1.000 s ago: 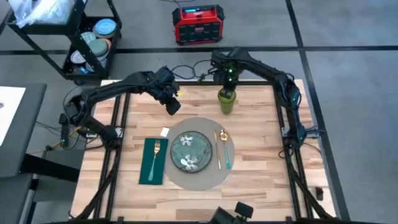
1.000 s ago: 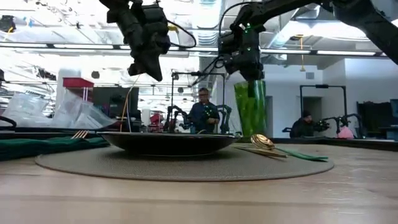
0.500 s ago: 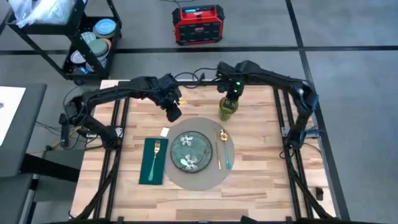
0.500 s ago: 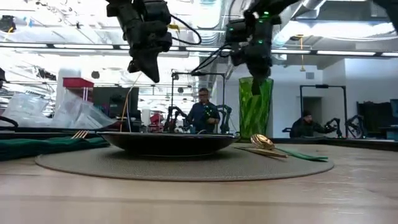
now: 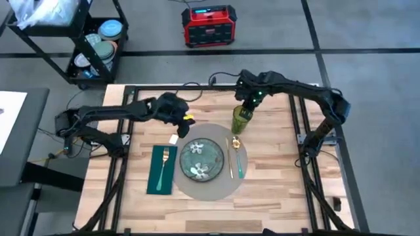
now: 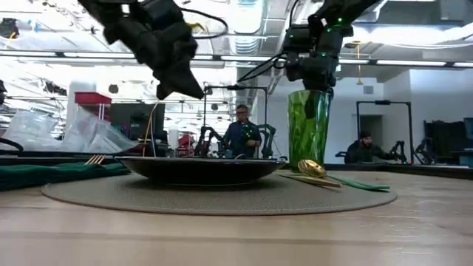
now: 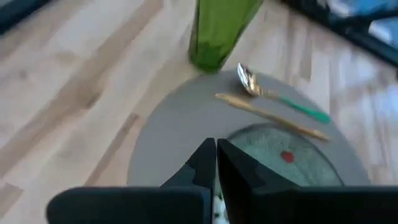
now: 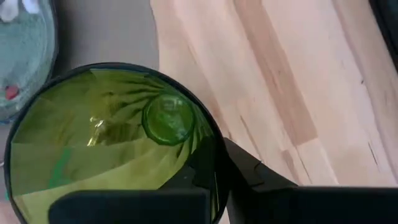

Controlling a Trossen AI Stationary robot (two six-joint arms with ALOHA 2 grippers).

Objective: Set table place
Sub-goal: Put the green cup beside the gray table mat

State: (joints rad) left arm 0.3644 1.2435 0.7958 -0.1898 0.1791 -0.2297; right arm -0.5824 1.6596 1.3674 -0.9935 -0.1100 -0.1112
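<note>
While your right gripper [image 5: 244,109] pinches the rim of the green glass [image 5: 239,120], that glass stands upright on the table [image 5: 275,164], mouth up, just beside the far edge of the round mat [image 5: 211,185]. Your left gripper [image 5: 182,129] hangs over the mat's far left edge, fingers pressed together on nothing. On the mat, the plate [image 5: 202,159] sits centred; the spoon [image 5: 237,156] lies lengthwise beside it.

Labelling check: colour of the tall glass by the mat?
Translucent green ribbed glass; low view.
</note>
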